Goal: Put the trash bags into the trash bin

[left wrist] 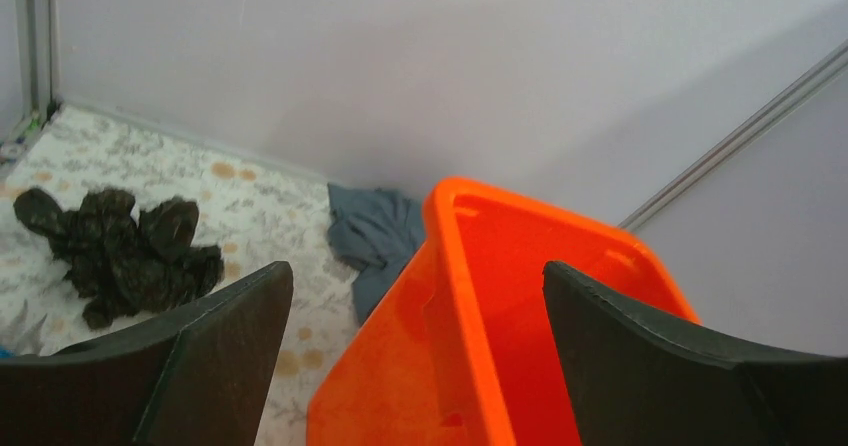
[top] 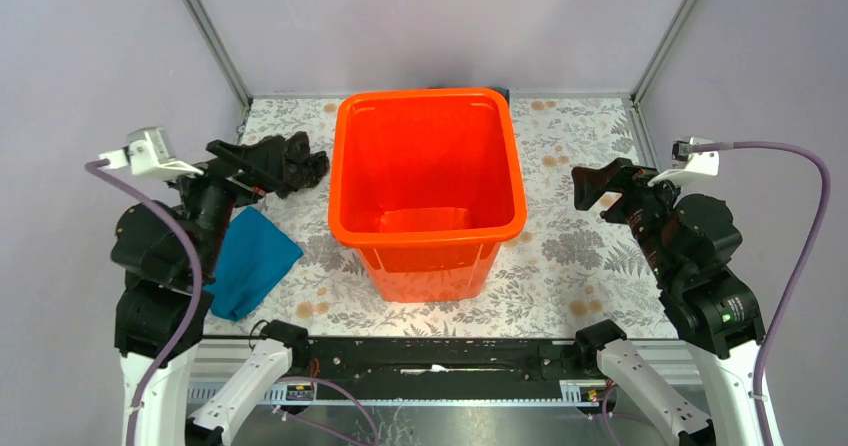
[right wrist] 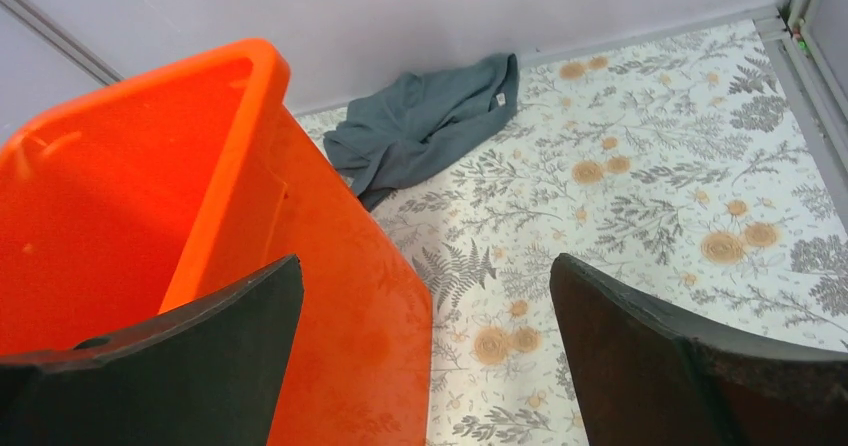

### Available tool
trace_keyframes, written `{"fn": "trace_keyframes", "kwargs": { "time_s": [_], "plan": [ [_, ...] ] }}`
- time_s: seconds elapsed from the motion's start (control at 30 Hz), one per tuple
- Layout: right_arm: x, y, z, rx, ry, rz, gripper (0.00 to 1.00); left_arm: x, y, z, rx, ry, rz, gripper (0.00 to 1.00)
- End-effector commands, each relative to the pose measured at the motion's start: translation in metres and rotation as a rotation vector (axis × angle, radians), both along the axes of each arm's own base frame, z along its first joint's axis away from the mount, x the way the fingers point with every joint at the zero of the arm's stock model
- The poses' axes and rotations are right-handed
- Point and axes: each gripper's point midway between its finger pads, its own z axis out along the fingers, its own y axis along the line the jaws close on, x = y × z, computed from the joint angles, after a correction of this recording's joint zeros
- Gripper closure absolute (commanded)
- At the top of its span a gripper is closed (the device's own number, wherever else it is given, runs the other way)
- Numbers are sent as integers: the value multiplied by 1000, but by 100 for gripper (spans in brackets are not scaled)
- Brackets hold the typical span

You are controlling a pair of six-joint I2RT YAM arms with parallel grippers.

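Here we count one bin point(top: 430, 271), one bag point(left wrist: 120, 251), two cloths and two grippers. The bin is bright orange smooth plastic, square and tapering downward, with a thick rolled rim. It stands upright in the middle of the table point(top: 570, 256), whose cover is printed with grey ferns and orange flowers.

The bag is a thin, glossy black film, crumpled into a lumpy, crinkled heap. It lies on the table at the far left, near the bin's left side and outside it.

A teal cloth point(top: 250, 261) lies in soft folds at the near left. A grey cloth point(right wrist: 425, 121) lies rumpled against the far wall, behind the bin.

The left gripper point(left wrist: 415, 271) hangs near the bag, its flat black fingers spread wide and holding nothing. The right gripper point(right wrist: 425, 261) hangs to the right of the bin, likewise spread wide and holding nothing.
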Motion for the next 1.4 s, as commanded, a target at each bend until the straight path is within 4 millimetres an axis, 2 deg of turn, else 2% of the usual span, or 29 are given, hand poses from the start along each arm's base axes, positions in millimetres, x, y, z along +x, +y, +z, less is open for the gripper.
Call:
{"fn": "trace_keyframes", "kwargs": {
  "time_s": [0.0, 0.17, 0.23, 0.33, 0.5, 0.57, 0.63, 0.77, 0.87, 0.97, 1.13, 1.27, 1.37],
  "plan": [
    [-1, -9, 1, 9, -1, -49, 0, 15, -4, -42, 46, 96, -3, 1],
    [-3, 3, 1, -2, -38, 28, 0, 38, -3, -113, 108, 267, 33, 1],
    [-6, 12, 2, -4, -61, 87, 0, 44, 2, -133, 115, 313, 70, 1],
    [-15, 28, 5, -19, -93, 195, 0, 49, 14, -156, 99, 358, 147, 1],
    [-19, 23, 5, -31, -106, 184, 0, 61, 27, -187, 29, 448, 195, 1],
    [-20, 22, 6, -33, -108, 181, 0, 69, 27, -205, -22, 504, 155, 1],
    [-22, 21, 7, -31, -114, 180, 0, 77, 17, -218, -115, 522, 51, 1],
    [-26, 17, 7, -21, -127, 162, 0, 79, -15, -247, -386, 544, -235, 1],
    [-28, 13, 7, -13, -145, 141, 0, 73, -37, -253, -564, 502, -462, 4],
    [-28, 9, 6, -15, -161, 125, 0, 61, -52, -263, -639, 499, -601, 6],
    [-24, 14, 0, -14, -143, 141, 0, 51, -58, -285, -647, 542, -648, 4],
    [-22, 17, -4, -7, -137, 150, 0, 45, -67, -288, -682, 544, -715, 3],
    [-22, 17, -5, -5, -136, 152, 0, 41, -81, -293, -677, 565, -759, 1]
  ]
}}
